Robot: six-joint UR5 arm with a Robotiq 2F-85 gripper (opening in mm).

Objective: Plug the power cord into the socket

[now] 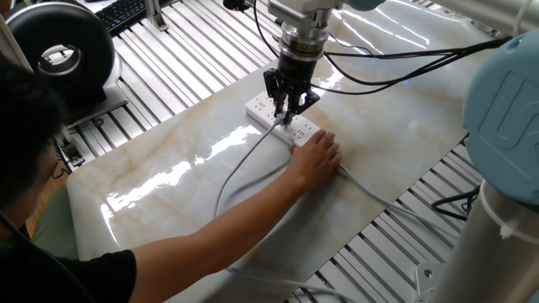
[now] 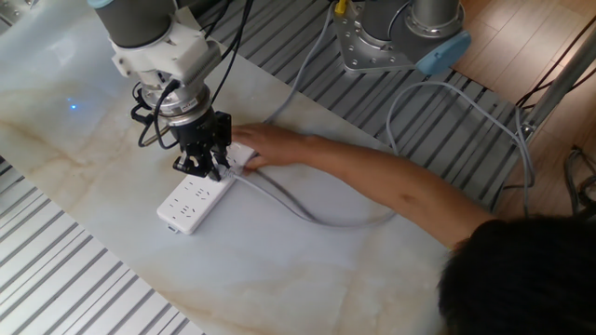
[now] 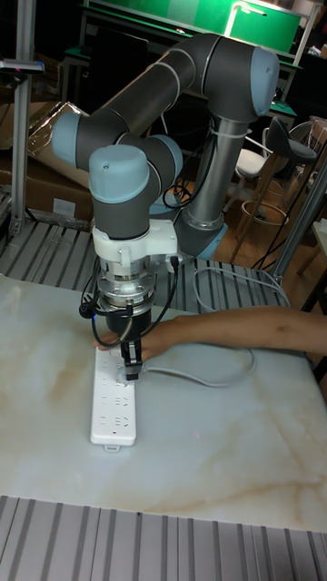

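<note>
The socket (image 1: 268,110) (image 2: 191,204) (image 3: 113,407) is a white power strip lying on the marble tabletop. My gripper (image 1: 285,114) (image 2: 210,169) (image 3: 133,370) points straight down over the strip, nearer one end, shut on the plug of the power cord, right at the strip's top face. The grey power cord (image 1: 240,168) (image 2: 307,213) (image 3: 213,374) trails from the plug across the table in a loop. A person's hand (image 1: 316,156) (image 2: 270,146) (image 3: 168,338) presses on one end of the strip beside my gripper. Whether the prongs are in the holes is hidden by the fingers.
The person's arm (image 2: 391,186) reaches across the table from the near side. The arm's grey base (image 2: 396,33) stands behind the table. A black round device (image 1: 59,52) sits at one fixed view's left. Ribbed metal (image 1: 194,59) surrounds the marble slab.
</note>
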